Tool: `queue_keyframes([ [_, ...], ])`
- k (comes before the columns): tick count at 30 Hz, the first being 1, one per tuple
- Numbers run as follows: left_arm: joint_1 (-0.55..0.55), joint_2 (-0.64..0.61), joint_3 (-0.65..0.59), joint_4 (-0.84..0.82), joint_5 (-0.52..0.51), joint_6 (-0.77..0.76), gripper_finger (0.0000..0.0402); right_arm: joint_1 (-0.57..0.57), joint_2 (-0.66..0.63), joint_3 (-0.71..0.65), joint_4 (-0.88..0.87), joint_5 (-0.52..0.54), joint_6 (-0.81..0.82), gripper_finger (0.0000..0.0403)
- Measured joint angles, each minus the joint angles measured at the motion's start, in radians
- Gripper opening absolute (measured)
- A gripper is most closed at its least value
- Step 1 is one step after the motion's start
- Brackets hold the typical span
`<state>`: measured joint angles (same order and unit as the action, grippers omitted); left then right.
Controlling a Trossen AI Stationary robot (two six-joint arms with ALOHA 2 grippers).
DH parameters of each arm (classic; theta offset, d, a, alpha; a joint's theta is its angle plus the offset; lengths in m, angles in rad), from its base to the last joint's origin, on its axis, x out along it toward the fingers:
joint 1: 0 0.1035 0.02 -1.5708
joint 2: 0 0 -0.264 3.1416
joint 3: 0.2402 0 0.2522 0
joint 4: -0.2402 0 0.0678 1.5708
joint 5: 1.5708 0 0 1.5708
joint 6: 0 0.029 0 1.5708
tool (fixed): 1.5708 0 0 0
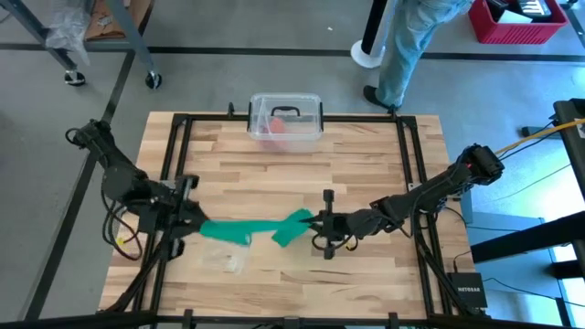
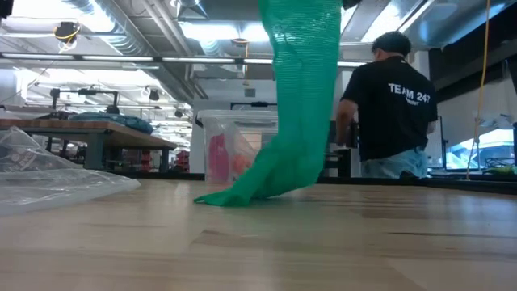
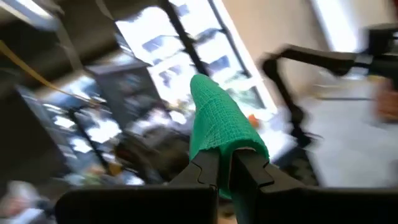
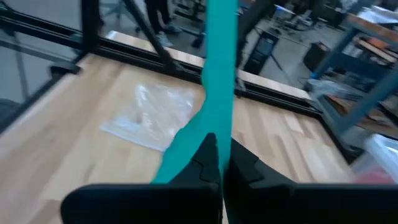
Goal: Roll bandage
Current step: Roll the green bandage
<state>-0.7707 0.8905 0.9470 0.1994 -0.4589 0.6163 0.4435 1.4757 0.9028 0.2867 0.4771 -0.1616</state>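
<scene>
Beyond the wooden table (image 1: 366,155) a workshop is being seen, with a person (image 2: 392,105) standing at the far edge and a clear plastic box (image 1: 286,117) resting near that edge; across the near half of the table the green bandage (image 1: 251,229) is being held stretched between the two arms, its long axis running left to right, with a loose part hanging down by the right gripper; one end is being pinched in the closed fingers of the left gripper (image 1: 189,219), the other in the closed fingers of the right gripper (image 1: 322,221); a thin clear wrapper (image 1: 228,260) is lying just nearer than the strip; since each end is being gripped, neither arm is judged nearer, and rolling is judged to be turning on one end being wound along that axis toward the other.
</scene>
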Motion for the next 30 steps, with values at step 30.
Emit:
queue_keyframes([
  [30,0.368,0.14,0.0,0.071,-0.316,0.171,0.0004,0.117,0.001,0.32,-0.254,-0.077,-0.123,0.0001],
])
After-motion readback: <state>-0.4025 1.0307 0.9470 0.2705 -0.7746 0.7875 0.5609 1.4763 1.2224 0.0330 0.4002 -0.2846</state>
